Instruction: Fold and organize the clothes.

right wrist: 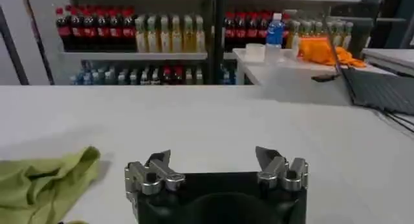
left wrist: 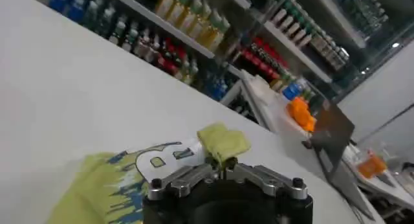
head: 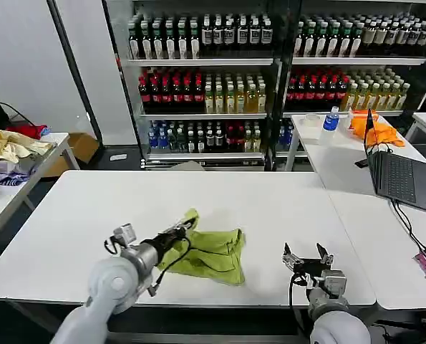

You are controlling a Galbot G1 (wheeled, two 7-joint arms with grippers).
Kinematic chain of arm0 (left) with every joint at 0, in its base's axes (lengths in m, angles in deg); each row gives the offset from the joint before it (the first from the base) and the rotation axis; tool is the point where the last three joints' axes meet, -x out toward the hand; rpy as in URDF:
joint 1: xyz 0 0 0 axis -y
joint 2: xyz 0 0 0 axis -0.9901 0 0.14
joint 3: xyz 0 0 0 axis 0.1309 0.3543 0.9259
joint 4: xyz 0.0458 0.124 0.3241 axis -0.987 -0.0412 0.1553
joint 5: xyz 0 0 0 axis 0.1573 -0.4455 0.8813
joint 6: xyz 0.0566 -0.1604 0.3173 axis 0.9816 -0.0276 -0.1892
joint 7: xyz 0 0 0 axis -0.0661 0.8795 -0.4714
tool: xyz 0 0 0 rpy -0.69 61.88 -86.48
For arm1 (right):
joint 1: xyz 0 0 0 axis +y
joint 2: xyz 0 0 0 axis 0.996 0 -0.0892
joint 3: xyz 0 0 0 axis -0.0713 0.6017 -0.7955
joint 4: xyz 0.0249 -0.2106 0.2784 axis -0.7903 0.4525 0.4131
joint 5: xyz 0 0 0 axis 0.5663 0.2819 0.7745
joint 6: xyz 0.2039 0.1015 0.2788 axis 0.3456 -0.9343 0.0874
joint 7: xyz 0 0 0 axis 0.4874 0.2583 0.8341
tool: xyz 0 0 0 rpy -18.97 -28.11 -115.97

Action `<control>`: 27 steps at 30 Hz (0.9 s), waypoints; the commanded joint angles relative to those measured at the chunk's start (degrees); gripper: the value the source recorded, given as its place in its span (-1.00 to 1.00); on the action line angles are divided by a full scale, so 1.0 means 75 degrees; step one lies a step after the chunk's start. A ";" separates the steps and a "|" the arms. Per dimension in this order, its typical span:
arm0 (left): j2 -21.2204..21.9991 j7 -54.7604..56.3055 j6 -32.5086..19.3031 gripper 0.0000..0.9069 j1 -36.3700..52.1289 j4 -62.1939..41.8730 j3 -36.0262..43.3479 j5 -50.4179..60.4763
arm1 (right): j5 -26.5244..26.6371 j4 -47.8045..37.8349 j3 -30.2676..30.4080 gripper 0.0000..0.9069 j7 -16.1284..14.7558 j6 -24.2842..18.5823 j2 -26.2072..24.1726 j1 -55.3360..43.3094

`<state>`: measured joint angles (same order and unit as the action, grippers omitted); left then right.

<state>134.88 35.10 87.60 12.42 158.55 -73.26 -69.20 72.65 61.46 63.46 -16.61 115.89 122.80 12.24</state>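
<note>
On the white worktop, the left pincer grips the T-shirt; beside the shirt, the right pincer hovers spread.

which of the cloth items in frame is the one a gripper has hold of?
The lime T-shirt on the near white table: the left gripper pinches its edge. The cream and red heap and the orange cloth lie untouched on other tables.

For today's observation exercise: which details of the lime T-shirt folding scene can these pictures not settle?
- Lime cotton T-shirt, head view: the left gripper and arm cover its near-left edge.
- Its printed graphic, left wrist view: cut off by the gripper body and frame edge.
- Shelf bottle labels: too small.
- Right gripper: open, idle.
</note>
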 commanded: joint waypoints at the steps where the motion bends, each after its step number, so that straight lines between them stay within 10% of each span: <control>1: 0.0743 -0.0038 0.0035 -0.96 0.0395 -0.0532 0.0856 0.0440 | 0.0084 -0.0150 0.0025 1.00 0.0002 0.0012 -0.0023 -0.0320; 3: 0.0767 -0.0065 0.0037 -0.69 0.0423 -0.0659 0.0899 0.0505 | 0.0151 -0.0180 0.0025 1.00 0.0007 0.0026 -0.0038 -0.0405; 4: 0.0778 -0.0077 0.0037 0.42 0.0431 -0.0687 0.0908 0.0526 | 0.0167 -0.0187 0.0025 1.00 0.0009 0.0030 -0.0046 -0.0431; 5: 0.0809 -0.0097 0.0038 1.00 0.0454 -0.0749 0.0913 0.0551 | 0.0187 -0.0197 0.0024 1.00 0.0010 0.0033 -0.0051 -0.0458; 27: -0.0851 -0.0717 0.0045 1.00 -0.0878 0.0378 -0.1087 0.0401 | 0.0191 -0.0215 0.0001 1.00 0.0028 0.0050 -0.0054 -0.0496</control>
<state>135.12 30.21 87.94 11.19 160.06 -72.82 -67.15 74.11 59.77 63.47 -16.43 116.25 122.37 8.78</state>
